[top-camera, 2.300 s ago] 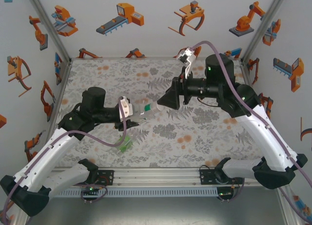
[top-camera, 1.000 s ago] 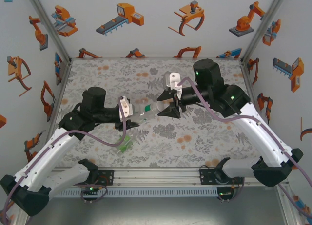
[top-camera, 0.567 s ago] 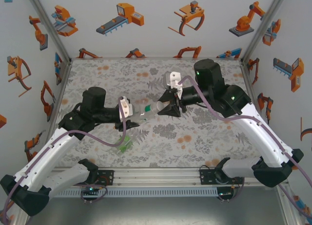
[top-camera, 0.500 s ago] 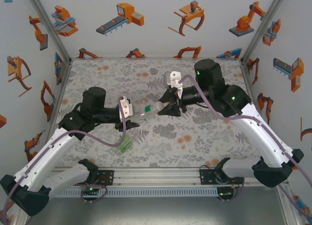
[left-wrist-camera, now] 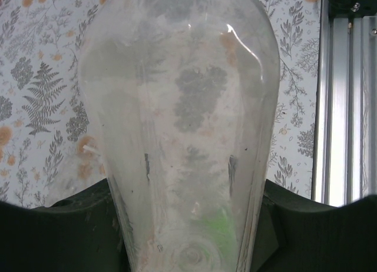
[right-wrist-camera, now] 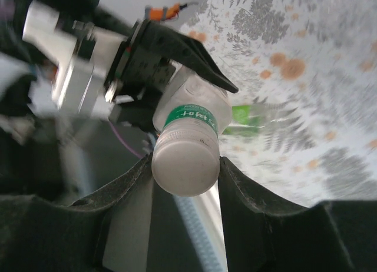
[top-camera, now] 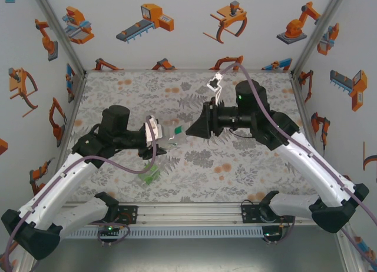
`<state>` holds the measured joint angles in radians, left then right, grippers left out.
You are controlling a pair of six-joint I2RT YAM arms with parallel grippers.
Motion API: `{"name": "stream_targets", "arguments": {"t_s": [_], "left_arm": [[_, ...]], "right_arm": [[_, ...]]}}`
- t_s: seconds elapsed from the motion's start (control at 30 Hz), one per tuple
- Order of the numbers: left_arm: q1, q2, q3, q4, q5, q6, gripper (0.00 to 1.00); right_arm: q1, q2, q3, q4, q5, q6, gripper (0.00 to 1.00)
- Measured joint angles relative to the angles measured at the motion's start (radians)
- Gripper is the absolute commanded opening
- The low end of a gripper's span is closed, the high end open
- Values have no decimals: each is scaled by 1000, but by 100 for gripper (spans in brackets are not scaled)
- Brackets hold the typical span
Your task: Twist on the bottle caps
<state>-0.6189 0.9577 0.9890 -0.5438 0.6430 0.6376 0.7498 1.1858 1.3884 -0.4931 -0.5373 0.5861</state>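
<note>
A clear bottle (left-wrist-camera: 177, 107) lies sideways above the table, its body clamped between the jaws of my left gripper (left-wrist-camera: 188, 225). In the top view this bottle (top-camera: 170, 138) points right from the left gripper (top-camera: 159, 142) toward the right gripper (top-camera: 188, 129). A white bottle cap (right-wrist-camera: 184, 160) sits on its neck, just past a green label band (right-wrist-camera: 191, 115). My right gripper (right-wrist-camera: 185, 166) is shut on that cap, one finger on each side. A translucent green bottle (top-camera: 150, 173) lies on the table below the left arm, and this green bottle (right-wrist-camera: 254, 115) shows behind the cap.
The floral mat (top-camera: 235, 166) covers the table between white walls with orange prints. A metal rail (top-camera: 188, 216) runs along the near edge, and the same rail (left-wrist-camera: 347, 95) stands at the right of the left wrist view.
The right gripper has closed on the cap and its wrist has rolled, swinging the camera mount and cable up over the arm. The left arm and the bottle have hardly moved.
</note>
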Motion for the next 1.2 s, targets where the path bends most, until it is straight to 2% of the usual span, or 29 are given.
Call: {"name": "stream_targets", "arguments": {"t_s": [0.1,0.2,0.27,0.33,0.43,0.5,0.7,0.93,1.2], "left_arm": [[1,0,-1,3,-16,-19,0],[1,0,-8,1,-27,-25,0],[1,2,-14,0,-34,-26,0],[1,6,-16,0,-41,-26,0],[1,11,-16,13,-40,-25,0],[0,10,-16,34,-32,-24,0],[-7,10,-16,64,13,-16,0],[-7,10,-16,73,32,-16,0],[-7,1,-16,73,42,-16,0]], "right_arm": [[2,3,-6,-17,66,260,4],[6,16,4,-69,106,452,9],[7,28,12,-98,117,527,13],[7,38,22,-121,129,561,23],[11,54,63,-163,147,551,44],[13,65,101,-187,156,511,55],[18,97,235,-237,189,298,66],[18,75,286,-251,160,-26,67],[18,16,247,-246,-26,-502,67]]}}
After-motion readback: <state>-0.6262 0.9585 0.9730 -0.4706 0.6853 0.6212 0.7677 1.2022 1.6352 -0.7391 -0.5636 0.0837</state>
